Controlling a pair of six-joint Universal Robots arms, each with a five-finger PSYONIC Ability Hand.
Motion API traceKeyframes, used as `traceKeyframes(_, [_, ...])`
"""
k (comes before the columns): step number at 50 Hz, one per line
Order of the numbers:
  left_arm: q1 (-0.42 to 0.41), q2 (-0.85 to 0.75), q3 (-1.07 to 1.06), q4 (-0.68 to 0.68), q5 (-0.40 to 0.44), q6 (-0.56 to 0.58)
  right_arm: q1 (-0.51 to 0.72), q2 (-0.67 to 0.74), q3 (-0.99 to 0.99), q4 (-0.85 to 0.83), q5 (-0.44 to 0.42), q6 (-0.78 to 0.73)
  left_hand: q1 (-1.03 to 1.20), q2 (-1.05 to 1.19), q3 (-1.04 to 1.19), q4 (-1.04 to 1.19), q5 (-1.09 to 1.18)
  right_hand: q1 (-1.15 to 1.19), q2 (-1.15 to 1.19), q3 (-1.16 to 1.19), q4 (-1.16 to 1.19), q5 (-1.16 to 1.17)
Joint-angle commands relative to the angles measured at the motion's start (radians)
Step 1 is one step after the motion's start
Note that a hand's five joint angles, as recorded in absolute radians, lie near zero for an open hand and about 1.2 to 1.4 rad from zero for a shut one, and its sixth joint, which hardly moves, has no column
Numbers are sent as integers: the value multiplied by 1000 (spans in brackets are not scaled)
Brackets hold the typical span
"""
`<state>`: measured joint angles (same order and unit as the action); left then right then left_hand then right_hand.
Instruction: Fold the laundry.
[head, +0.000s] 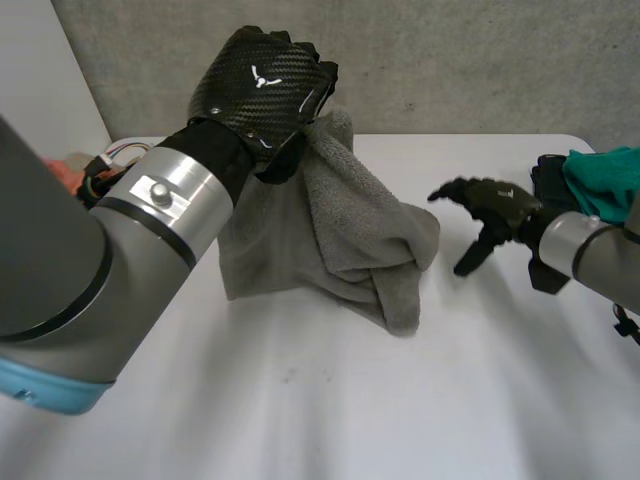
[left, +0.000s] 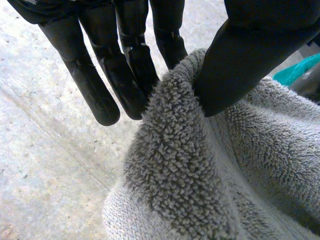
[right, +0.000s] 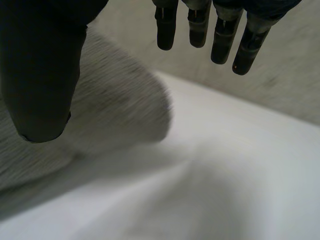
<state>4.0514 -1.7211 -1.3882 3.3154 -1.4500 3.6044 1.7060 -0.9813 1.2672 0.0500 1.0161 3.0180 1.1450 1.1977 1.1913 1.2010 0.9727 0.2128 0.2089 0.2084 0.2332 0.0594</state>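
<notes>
Laundry here amounts to one grey terry-cloth towel (head: 340, 230), bunched and hanging from the robot's black left hand (head: 262, 90), which is raised above the far edge of the white table (head: 330, 400). Its thumb (left: 245, 60) presses a fold at the top of the towel against the straight fingers (left: 135, 75), pinching it. The towel's lower folds rest on the table near the middle of the far edge. The black right hand (head: 495, 205) hovers near the towel on the side of the table's right edge, apart from it, fingers spread and loosely bent, holding nothing. One teal cloth (head: 605, 180) sits by the right arm at the table's right edge.
</notes>
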Motion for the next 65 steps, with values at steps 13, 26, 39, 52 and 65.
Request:
traceKeyframes(13, [12, 120, -80, -7, 3, 2, 90, 295, -333, 114, -185, 47, 251, 199, 205, 195, 249, -38, -34, -34, -59, -59])
traceKeyframes(26, [98, 118, -75, -2, 3, 4, 121, 189, -399, 79, 59, -67, 251, 199, 205, 195, 249, 1183, 1187, 1188, 1163, 1162])
traceKeyframes(39, [250, 37, -127, 1, 5, -6, -3, -364, 13, 252, 119, -651, 251, 199, 205, 195, 249, 1183, 1187, 1188, 1163, 1162])
traceKeyframes(52, [201, -374, 62, 134, 16, -3, 104, -145, -32, 248, 330, -760, 251, 199, 205, 195, 249, 1183, 1187, 1188, 1163, 1162])
traceKeyframes(65, [205, -448, 371, 632, -18, -7, 135, -36, -220, -621, 486, -719, 251, 199, 205, 195, 249, 1183, 1187, 1188, 1163, 1162])
